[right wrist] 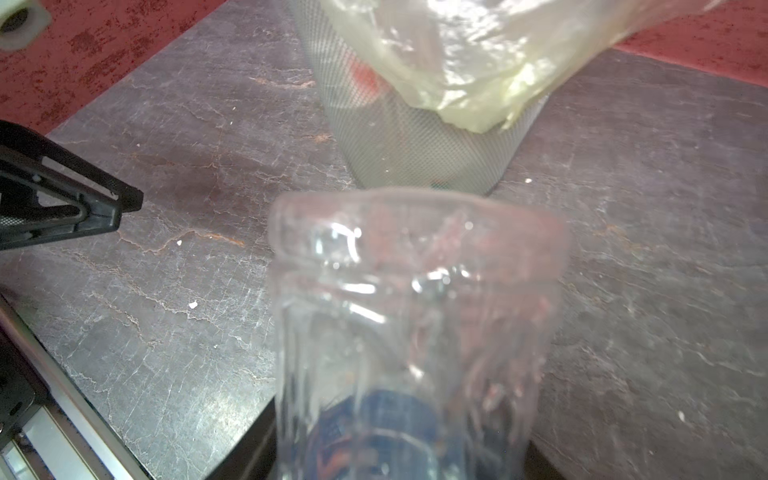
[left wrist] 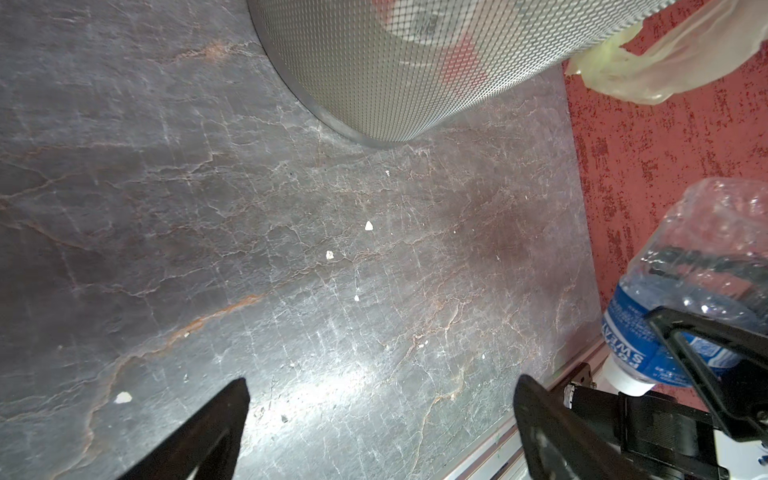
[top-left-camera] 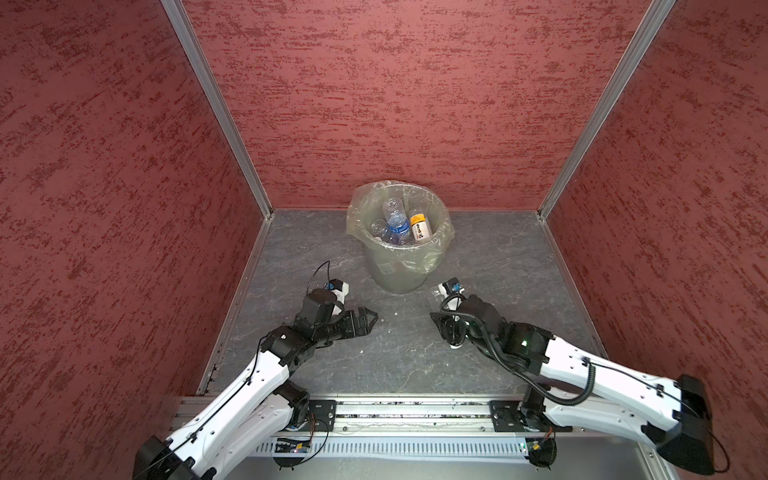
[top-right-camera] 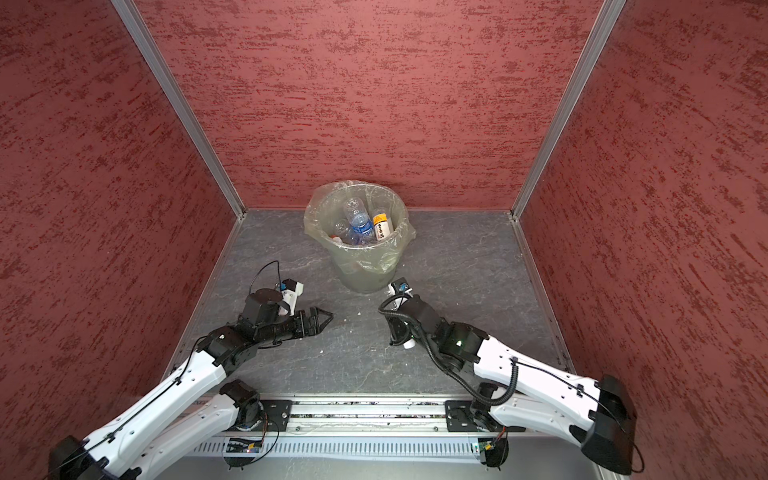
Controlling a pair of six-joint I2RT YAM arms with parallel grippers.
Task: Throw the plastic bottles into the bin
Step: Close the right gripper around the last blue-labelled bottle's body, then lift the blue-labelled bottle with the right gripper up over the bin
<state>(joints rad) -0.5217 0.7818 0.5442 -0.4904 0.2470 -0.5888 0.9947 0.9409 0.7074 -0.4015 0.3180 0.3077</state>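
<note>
Closest to the right wrist camera, a clear crushed bottle (right wrist: 415, 332) with a blue label is clamped in the right gripper (top-left-camera: 451, 328), just right of centre in both top views. Left of centre, the left gripper (left wrist: 382, 381) stands wide open, holding nothing. More bottles (top-left-camera: 395, 222) lie inside the bin (top-left-camera: 397, 276), at centre.
</note>
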